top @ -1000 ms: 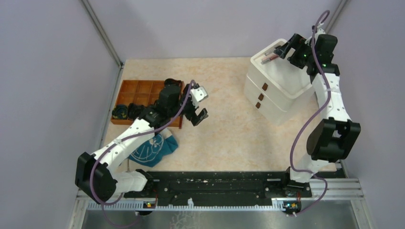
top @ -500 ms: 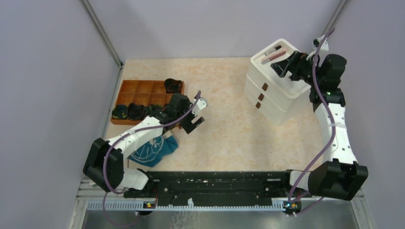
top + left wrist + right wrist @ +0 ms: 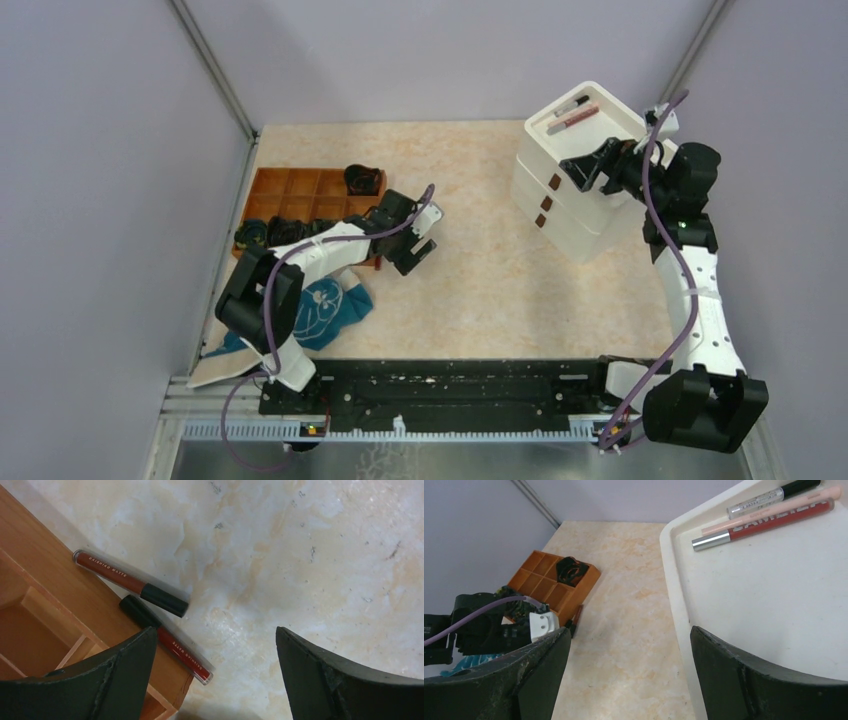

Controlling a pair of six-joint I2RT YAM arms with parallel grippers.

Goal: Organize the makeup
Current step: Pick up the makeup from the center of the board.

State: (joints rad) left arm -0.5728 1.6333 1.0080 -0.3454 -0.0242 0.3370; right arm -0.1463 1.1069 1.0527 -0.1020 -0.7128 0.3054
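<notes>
Your left jaws are standing wide open and empty, hovering over a dark red lip tube (image 3: 130,582) and its twin (image 3: 172,647), both lying on the surface right alongside the wooden box (image 3: 50,575). Coming down here, you are risking a finger catching the box wall, or a pinch grabbing both tubes and rolling one away. Your right jaws are also hanging open, holding nothing, above the white drawer unit (image 3: 671,580). A pink pencil (image 3: 769,510) and two tubes are resting at its far corner, where a low sweep could knock them off.

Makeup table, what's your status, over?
Left tool open, empty, above two dark red tubes at wooden tray's edge. Right tool open, empty, by white drawer unit; three slim sticks on top. Nothing blocking.
</notes>
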